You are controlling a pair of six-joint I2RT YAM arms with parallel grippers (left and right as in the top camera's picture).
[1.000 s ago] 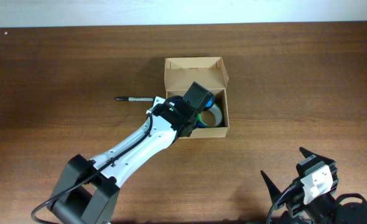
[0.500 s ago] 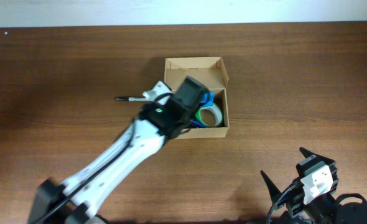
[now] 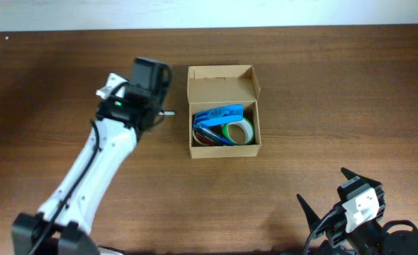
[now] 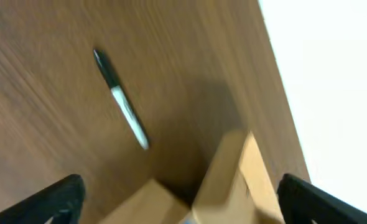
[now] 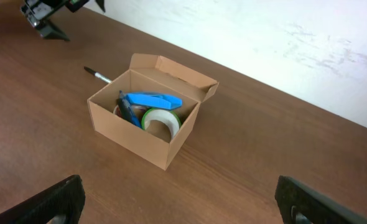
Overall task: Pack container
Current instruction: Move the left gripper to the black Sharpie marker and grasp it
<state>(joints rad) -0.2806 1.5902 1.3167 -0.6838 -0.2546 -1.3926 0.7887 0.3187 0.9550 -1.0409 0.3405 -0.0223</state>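
Observation:
The container [image 3: 223, 145] is a tan cardboard box at mid-table, its flap lid [image 3: 222, 73] standing open at the back. Inside lie a blue piece [image 3: 219, 112], a green-and-white tape roll [image 3: 241, 129] and a dark marker [image 5: 126, 111]. Just left of the box a black pen [image 4: 121, 106] lies on the wood, mostly hidden under my arm in the overhead view. My left gripper [image 3: 139, 92] hangs open and empty above the pen, with a box corner [image 4: 233, 180] below its fingers. My right gripper [image 3: 324, 188] stands open and empty near the front right edge.
A white wall [image 5: 283, 37] runs behind the brown wooden table [image 3: 336, 85]. The left arm [image 3: 88, 170] stretches diagonally from the front left corner toward the box.
My left gripper opened, rose out of the box and swung left over the pen. The blue piece stays in the box. The right arm has not moved.

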